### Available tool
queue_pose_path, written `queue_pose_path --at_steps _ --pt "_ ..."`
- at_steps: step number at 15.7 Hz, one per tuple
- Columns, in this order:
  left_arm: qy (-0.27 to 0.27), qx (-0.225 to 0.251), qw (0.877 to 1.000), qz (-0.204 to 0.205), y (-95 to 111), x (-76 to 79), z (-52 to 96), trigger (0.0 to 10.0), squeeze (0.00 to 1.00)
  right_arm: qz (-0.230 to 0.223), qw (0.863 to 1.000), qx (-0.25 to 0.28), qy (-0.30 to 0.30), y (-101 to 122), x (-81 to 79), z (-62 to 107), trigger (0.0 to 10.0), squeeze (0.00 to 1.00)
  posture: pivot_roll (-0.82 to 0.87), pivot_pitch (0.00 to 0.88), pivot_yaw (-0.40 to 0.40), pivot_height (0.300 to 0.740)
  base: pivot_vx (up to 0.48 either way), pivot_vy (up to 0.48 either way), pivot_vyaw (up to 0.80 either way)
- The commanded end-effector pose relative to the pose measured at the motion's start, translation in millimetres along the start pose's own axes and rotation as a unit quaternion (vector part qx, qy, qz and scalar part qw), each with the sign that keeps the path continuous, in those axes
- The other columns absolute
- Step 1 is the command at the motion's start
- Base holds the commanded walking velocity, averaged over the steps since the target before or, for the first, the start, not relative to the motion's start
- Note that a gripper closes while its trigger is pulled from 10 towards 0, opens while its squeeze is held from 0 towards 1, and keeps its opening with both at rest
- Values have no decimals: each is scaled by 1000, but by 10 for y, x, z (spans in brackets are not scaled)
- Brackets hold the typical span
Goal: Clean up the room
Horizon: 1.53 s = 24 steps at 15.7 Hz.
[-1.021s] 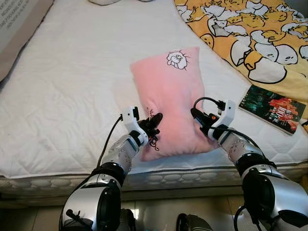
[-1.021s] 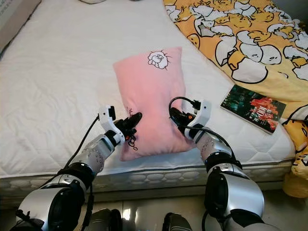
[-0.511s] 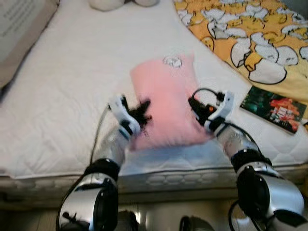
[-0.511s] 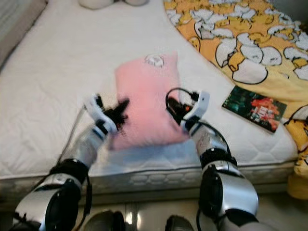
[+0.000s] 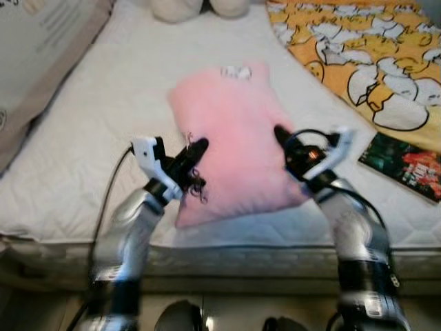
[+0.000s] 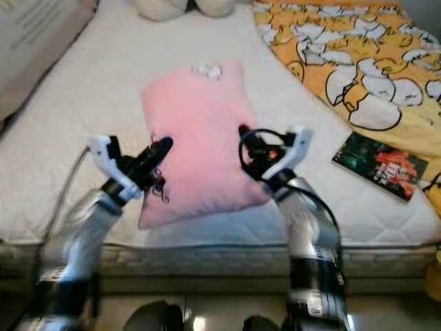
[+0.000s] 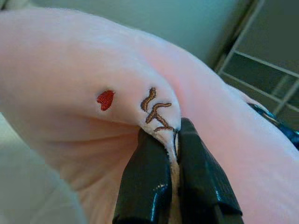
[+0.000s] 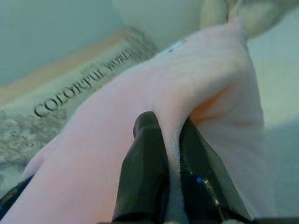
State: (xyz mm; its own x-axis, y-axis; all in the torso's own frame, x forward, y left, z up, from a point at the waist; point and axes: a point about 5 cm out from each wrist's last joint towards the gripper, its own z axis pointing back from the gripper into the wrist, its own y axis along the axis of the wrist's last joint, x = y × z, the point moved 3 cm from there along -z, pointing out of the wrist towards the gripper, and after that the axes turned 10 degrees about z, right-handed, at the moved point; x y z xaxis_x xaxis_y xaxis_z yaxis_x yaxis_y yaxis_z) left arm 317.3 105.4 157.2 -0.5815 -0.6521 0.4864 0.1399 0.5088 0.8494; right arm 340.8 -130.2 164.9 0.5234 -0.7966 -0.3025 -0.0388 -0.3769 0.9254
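Over the near edge of the bed (image 5: pixel 83 172), the pink pillow (image 5: pixel 234 138) hangs between both arms. The left pincer (image 5: pixel 191 153) is clamped on a fold of the pillow's left edge, beside a bit of brown embroidery; the wrist view shows its black fingers (image 7: pixel 145 182) pressed together on the fabric. The right pincer (image 5: pixel 284 141) is closed on the pillow's right edge in the same way, with a ridge of cloth squeezed between its fingers (image 8: pixel 145 172). The pillow's near end looks raised off the mattress, its far end pointing toward the head of the bed.

As for tidying, little looks settled: the pillow is gripped but not yet placed, a book (image 5: pixel 406 165) lies on the mattress near the right edge, and a yellow patterned blanket (image 5: pixel 372 62) sprawls across the far right side. White plush shapes (image 5: pixel 200 7) sit at the top.
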Motion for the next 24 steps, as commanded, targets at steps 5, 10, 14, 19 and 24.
queue_pose_path --at_steps 5,10,14,19,24 --pt "50 -9 992 -114 100 70 51 10000 0 42 998 3 -38 60 -158 106 10000 0 -11 0 57 740 0 0 0" --pt "67 -15 985 -157 159 56 30 10000 0 61 997 -23 -34 -22 -245 89 10000 0 1 0 52 740 0 434 0" --pt "76 -16 982 -170 162 34 34 10000 0 62 997 -24 -36 -21 -230 71 10000 0 8 0 46 740 0 480 0" --pt "82 -16 980 -179 189 9 28 10000 0 60 997 -26 -38 -43 -225 50 10000 0 14 0 45 740 0 480 0" --pt "87 -15 979 -185 211 -13 43 10000 0 62 997 -31 -20 -74 -265 12 10000 0 25 0 37 740 0 480 0"
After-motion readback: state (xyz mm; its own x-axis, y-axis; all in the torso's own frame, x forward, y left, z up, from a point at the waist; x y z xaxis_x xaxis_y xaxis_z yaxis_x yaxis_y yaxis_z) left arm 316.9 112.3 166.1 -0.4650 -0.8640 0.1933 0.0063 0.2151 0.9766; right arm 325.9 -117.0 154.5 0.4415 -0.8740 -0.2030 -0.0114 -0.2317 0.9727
